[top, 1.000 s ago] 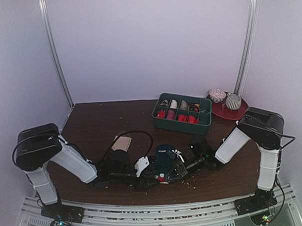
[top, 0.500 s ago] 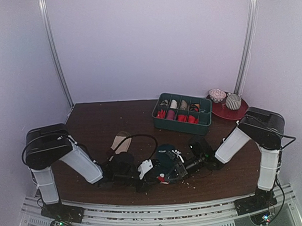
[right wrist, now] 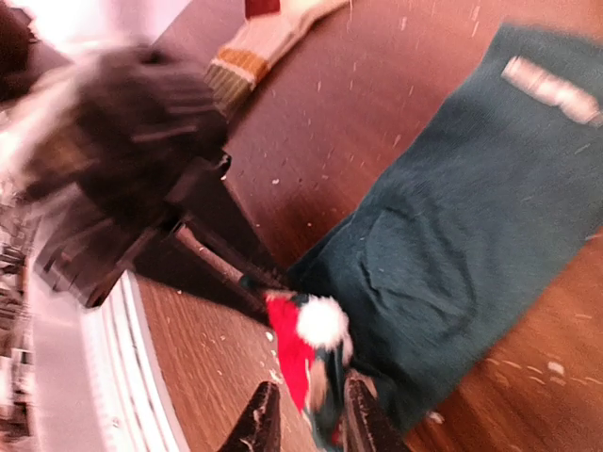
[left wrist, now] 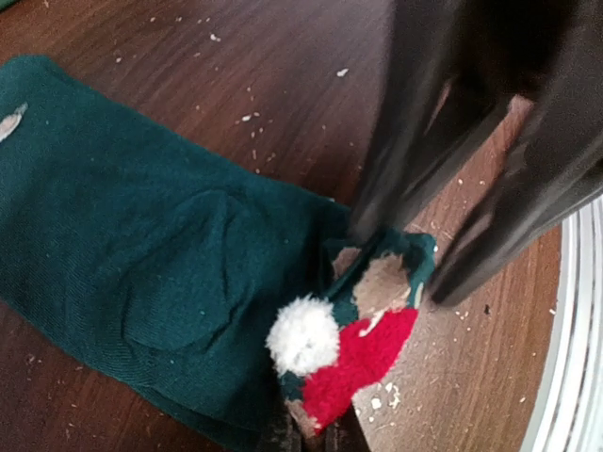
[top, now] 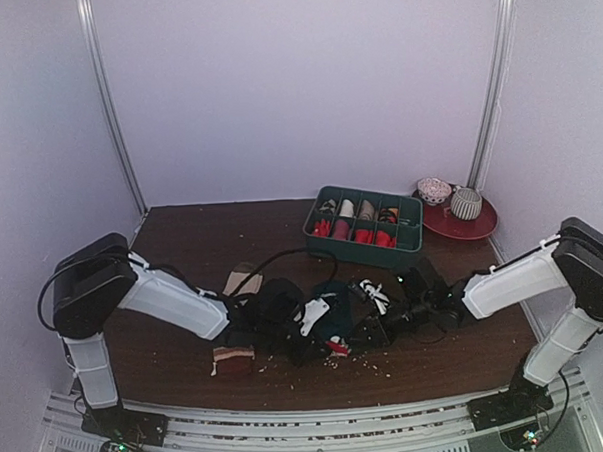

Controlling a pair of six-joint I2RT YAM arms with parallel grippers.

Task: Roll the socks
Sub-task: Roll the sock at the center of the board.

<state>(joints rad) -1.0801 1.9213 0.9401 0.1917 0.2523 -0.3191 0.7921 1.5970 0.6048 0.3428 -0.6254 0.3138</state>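
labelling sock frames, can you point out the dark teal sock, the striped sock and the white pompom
dark teal sock [left wrist: 141, 226], left wrist view, middle of its flat body
striped sock [right wrist: 241, 64], right wrist view, its striped end
white pompom [left wrist: 303, 335], left wrist view, centre of the fluffy ball

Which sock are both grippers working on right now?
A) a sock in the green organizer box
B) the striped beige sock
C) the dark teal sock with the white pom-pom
C: in both wrist views the dark teal sock, at its end with the white pom-pom, sits at the fingertips of the left gripper and the right gripper; the striped sock lies apart from both.
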